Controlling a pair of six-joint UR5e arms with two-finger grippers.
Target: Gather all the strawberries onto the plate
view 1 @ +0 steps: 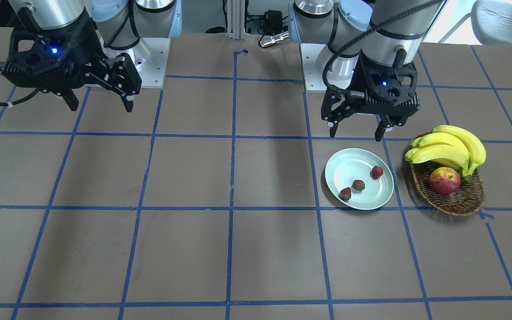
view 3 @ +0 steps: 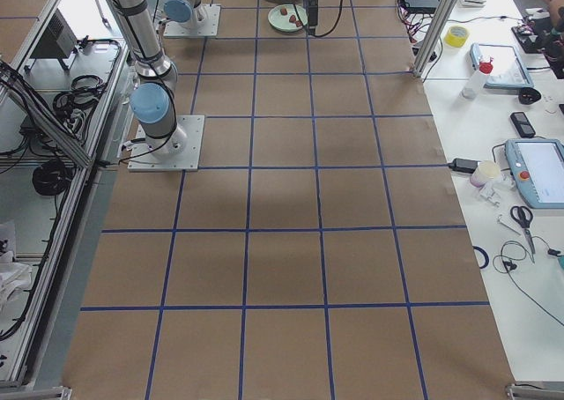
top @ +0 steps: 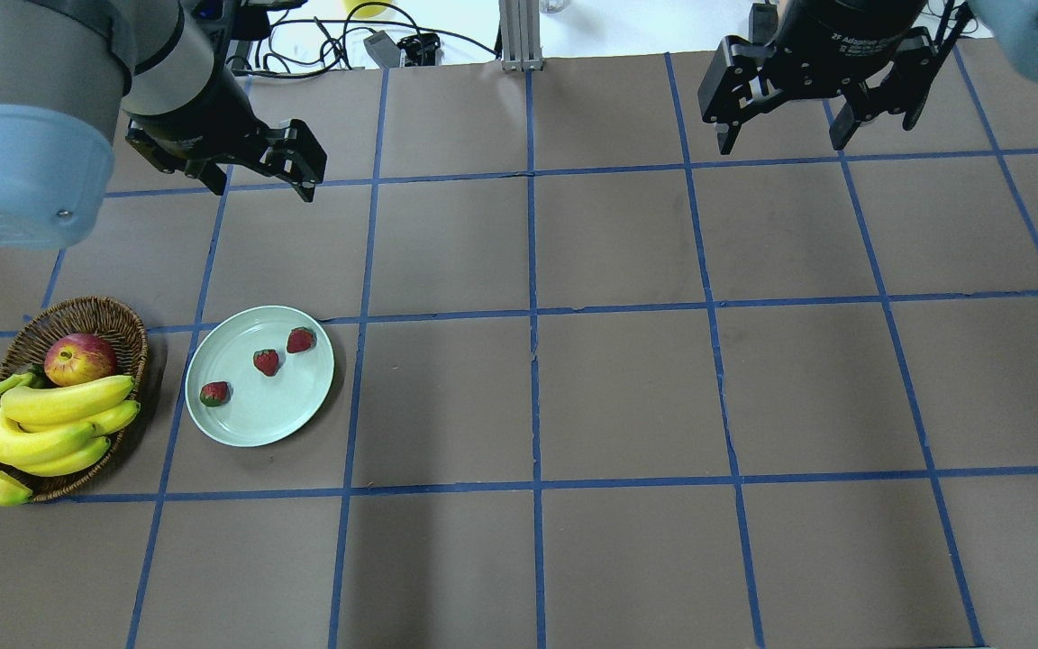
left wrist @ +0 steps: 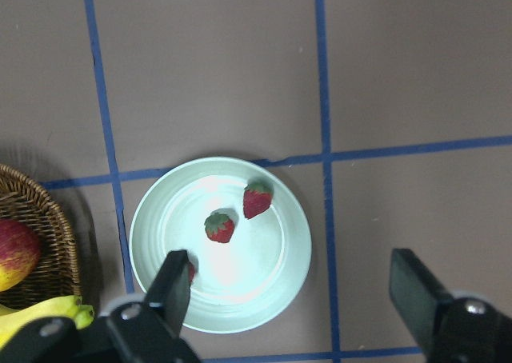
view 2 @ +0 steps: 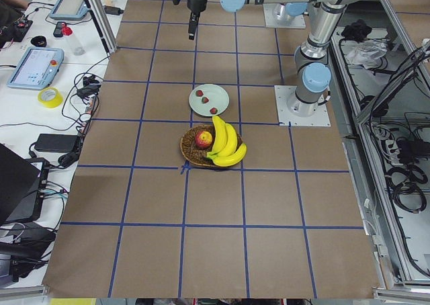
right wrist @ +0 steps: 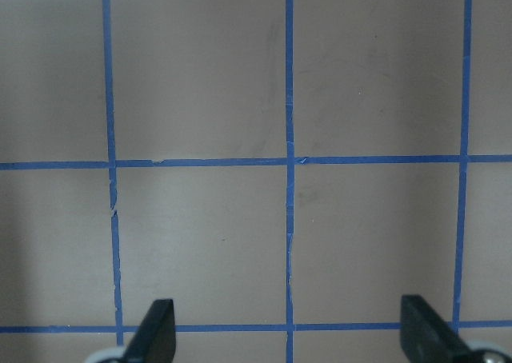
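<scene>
Three small red strawberries (top: 301, 340) (top: 267, 361) (top: 214, 393) lie on the pale mint plate (top: 258, 419). They also show in the front view (view 1: 377, 172) (view 1: 358, 185) (view 1: 345, 194) on the plate (view 1: 354, 166). My left gripper (view 1: 356, 132) (top: 262, 187) hangs open and empty, well above the plate. Its wrist view looks down on the plate (left wrist: 240, 303) with two berries (left wrist: 257, 199) (left wrist: 220, 226) in plain sight and the third half hidden by a finger (left wrist: 172, 287). My right gripper (view 1: 101, 106) (top: 782, 142) is open and empty, far from the plate, over bare table.
A brown wicker basket (top: 95, 315) (view 1: 456, 202) stands close beside the plate, holding a bunch of bananas (top: 41, 424) (view 1: 451, 149) and a red-yellow apple (top: 79, 358) (view 1: 444, 181). Blue tape lines grid the brown table. The right wrist view shows only table.
</scene>
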